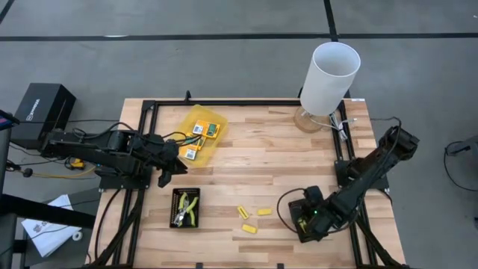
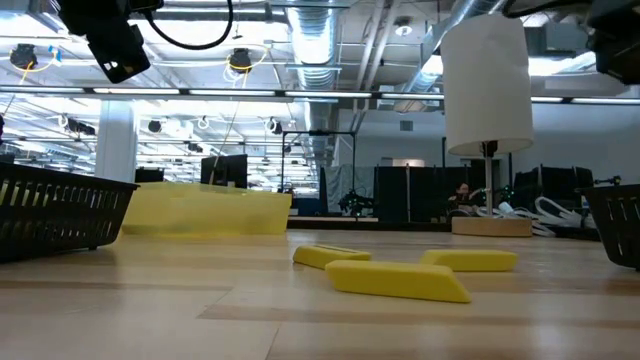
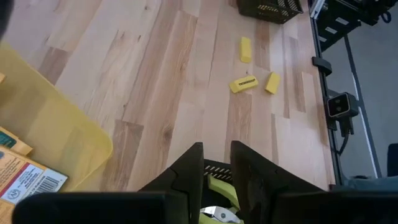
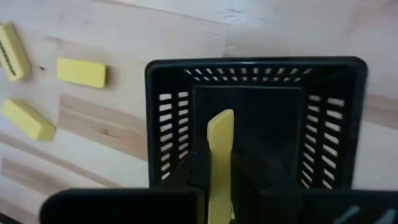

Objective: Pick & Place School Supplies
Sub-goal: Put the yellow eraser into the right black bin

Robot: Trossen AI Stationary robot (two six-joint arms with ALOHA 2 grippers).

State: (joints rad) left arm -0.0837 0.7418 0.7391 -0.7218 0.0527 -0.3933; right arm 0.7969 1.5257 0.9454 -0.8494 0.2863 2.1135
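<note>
Right jaws: pressed onto a yellow piece [image 4: 220, 163], which is pinched upright between the fingers of the right gripper [image 4: 220, 180].
Left jaws: a narrow gap is shown between the fingers; nothing is seen held by the left gripper [image 3: 216, 163].
Right gripper, position: directly over the right tray [image 4: 163, 81], at the table's near right corner; the held piece's long axis is pointed into the tray's open well.
Left gripper, position: above the table's left half, between the yellow bin [image 1: 213, 146] and the left tray [image 1: 174, 208].
Loose pieces: three are lying flat on the bare wood [image 1: 254, 218], just beside the right tray and well apart from the left gripper; their long axes are set at differing angles.
Packets: several are seen inside the yellow bin [image 1: 203, 131], near the left gripper.
Pliers: resting in the left tray [image 1: 187, 208], long axis along the tray's length.
Lamp: a white shade [image 1: 328, 78] is standing at the far right edge, clear of the work.
Step judged: release of the held piece into the right tray.
Deciding relation: the tray is lying straight below the right jaws, so only a short descent and an opening are judged necessary.
Nearer arm: the right arm is judged nearer to the three loose pieces.
</note>
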